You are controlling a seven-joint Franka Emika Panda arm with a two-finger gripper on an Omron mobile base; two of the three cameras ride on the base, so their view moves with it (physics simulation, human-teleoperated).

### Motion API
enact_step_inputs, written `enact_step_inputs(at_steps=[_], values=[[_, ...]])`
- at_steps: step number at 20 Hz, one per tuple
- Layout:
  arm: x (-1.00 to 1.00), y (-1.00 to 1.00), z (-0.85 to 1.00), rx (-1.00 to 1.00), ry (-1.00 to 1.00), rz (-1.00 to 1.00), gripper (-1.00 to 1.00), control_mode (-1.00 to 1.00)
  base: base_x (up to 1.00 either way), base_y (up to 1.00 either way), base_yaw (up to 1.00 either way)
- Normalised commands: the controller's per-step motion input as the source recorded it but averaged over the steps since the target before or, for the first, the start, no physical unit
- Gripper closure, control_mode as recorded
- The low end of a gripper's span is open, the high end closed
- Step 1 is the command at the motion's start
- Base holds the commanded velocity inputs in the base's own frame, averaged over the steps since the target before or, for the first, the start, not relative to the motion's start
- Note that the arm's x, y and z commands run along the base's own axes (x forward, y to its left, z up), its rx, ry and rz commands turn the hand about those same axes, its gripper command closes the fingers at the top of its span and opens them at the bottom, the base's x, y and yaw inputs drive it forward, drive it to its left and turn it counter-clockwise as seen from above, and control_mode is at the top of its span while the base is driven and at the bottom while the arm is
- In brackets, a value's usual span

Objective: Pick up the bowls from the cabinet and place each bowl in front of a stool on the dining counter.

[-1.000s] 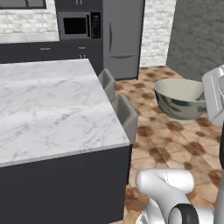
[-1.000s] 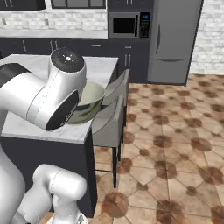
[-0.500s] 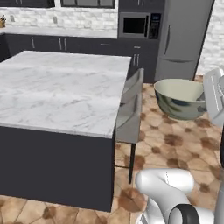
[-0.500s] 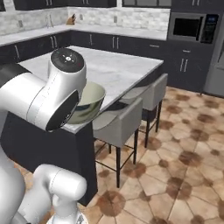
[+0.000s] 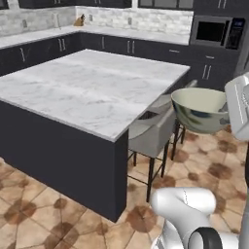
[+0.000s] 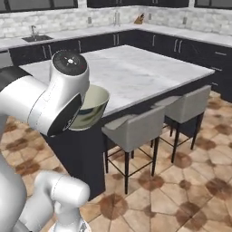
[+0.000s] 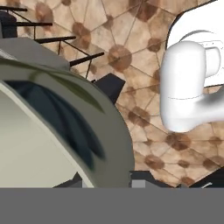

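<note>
A pale greenish-grey bowl (image 5: 199,111) with dark mottling hangs in the air, higher than the counter top, off the dining counter's right side. My gripper (image 5: 227,115) is shut on its rim from the right. In the right base view the bowl (image 6: 90,108) peeks out from behind my white arm. Seen from the hand, the bowl (image 7: 57,131) bulks large at left above the gripper (image 7: 109,179). The dining counter (image 5: 87,87) has a bare white marble top (image 6: 136,72). Two grey stools (image 5: 151,136) (image 6: 133,129) (image 6: 186,104) stand along its side.
Dark base cabinets and a marble wall counter run along the back wall, with a microwave (image 5: 214,31), a sink (image 6: 34,38) and a knife block (image 6: 139,19). Dark wall cabinets (image 6: 36,3) line the top edge. Tiled floor (image 6: 181,181) lies open beside the stools.
The whole picture has swung round as the base turns, bringing the island's stool side into fuller view. The bowl stays in my gripper at the same spot before the cameras.
</note>
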Motion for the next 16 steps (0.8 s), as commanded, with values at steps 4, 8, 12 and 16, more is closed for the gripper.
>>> enact_step_inputs(at_steps=[4,8,12,16], values=[[0.0,0.0,0.0,0.0,0.0,0.0,1.0,1.0,0.01,-1.0,0.58],[0.0,0.0,0.0,0.0,0.0,0.0,1.0,1.0,0.29,-1.0,0.53],[0.0,0.0,0.0,0.0,0.0,0.0,1.0,1.0,0.39,-1.0,0.54],[0.0,0.0,0.0,0.0,0.0,0.0,1.0,1.0,0.46,-1.0,0.54]])
